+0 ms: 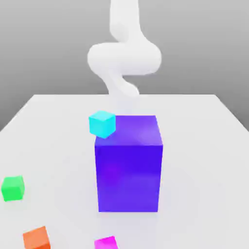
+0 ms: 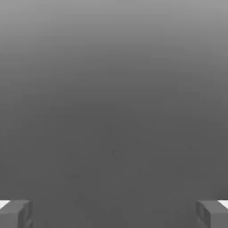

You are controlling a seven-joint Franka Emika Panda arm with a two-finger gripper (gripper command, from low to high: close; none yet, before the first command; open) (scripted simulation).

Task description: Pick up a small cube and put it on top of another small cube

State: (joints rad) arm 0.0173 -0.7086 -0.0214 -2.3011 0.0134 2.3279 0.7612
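Observation:
The small magenta cube lies on the white table at the front edge of the exterior view, just left of centre. My white arm rises at the far side of the table, behind the big purple block. In the hand view my gripper is open. Its two grey fingertips stand far apart with nothing between them, facing a plain grey background.
The big purple block stands mid-table. A cyan small cube sits by its far upper corner on the exterior view's left. A green small cube and an orange small cube lie at the front left.

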